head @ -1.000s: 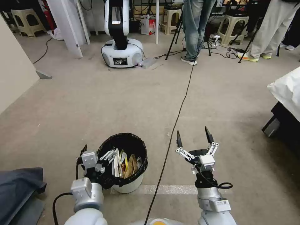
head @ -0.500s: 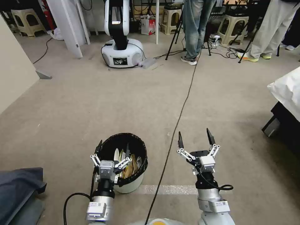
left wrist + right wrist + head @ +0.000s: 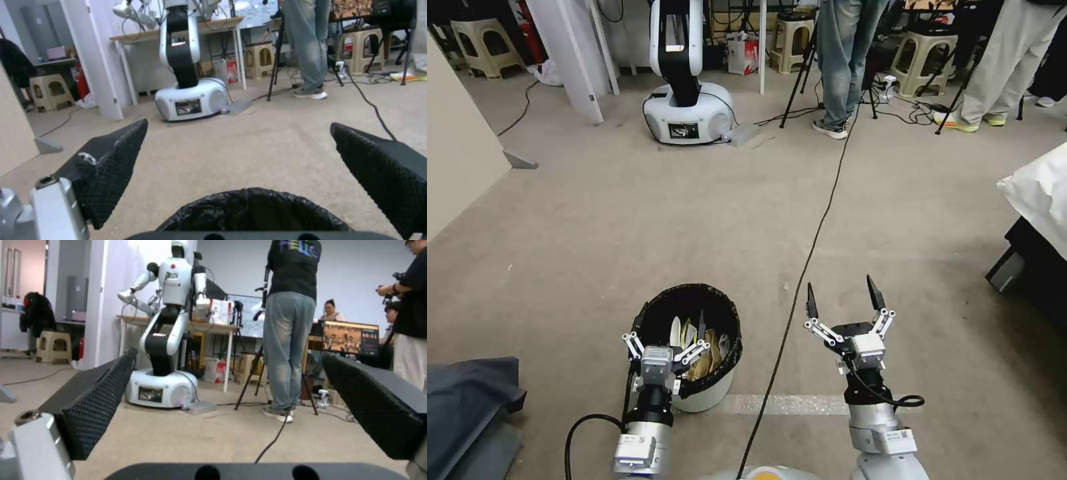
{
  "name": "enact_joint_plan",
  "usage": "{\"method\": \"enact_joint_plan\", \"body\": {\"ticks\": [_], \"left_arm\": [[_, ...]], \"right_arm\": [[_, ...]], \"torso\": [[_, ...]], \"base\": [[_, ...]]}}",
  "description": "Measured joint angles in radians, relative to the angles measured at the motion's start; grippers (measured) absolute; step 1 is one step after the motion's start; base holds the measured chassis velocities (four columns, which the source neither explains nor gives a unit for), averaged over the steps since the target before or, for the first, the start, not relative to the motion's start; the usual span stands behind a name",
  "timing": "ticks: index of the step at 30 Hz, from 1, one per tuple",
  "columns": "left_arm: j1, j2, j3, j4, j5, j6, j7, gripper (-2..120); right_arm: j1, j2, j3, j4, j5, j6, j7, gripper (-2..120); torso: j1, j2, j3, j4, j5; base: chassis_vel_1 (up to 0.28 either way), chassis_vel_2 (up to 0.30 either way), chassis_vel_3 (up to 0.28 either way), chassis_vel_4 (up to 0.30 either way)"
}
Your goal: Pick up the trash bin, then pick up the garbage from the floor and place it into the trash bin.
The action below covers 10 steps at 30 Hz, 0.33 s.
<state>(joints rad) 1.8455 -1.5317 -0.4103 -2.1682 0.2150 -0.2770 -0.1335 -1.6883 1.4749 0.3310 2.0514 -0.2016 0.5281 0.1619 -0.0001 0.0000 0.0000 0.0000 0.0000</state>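
Looking down from the head camera, we found the trash bin (image 3: 702, 373) standing on the carpeted floor (image 3: 627, 220) at about seven o'clock from the middle of the view, its crinkly black bag (image 3: 730, 347) folded over the rim. Inside it we saw garbage (image 3: 700, 352): white paper, a brown bag and a yellow wrapper.

Our left gripper (image 3: 668, 319) hung over the near rim of the bin with its fingers spread wide, one tip outside the rim at nine o'clock of the opening and the other over the litter. They pinched nothing. In the left wrist view the two black pads (image 3: 111, 166) stood apart with the bag's rim (image 3: 253, 210) between and below them.

Our right gripper (image 3: 842, 297) was at about four o'clock, well apart from the bin, also spread and empty. A black cable (image 3: 800, 273) ran across the carpet between bin and right gripper, toward twelve o'clock.
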Motion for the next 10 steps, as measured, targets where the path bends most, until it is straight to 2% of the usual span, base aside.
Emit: {"method": "enact_joint_plan", "body": {"ticks": [10], "left_arm": [[0.000, 0.000, 0.000, 0.000, -0.002, 0.003, -0.001, 100]], "right_arm": [[0.000, 0.000, 0.000, 0.000, 0.000, 0.000, 0.000, 100]], "torso": [[0.000, 0.000, 0.000, 0.0000, 0.0000]], "base": [[0.000, 0.000, 0.000, 0.000]]}}
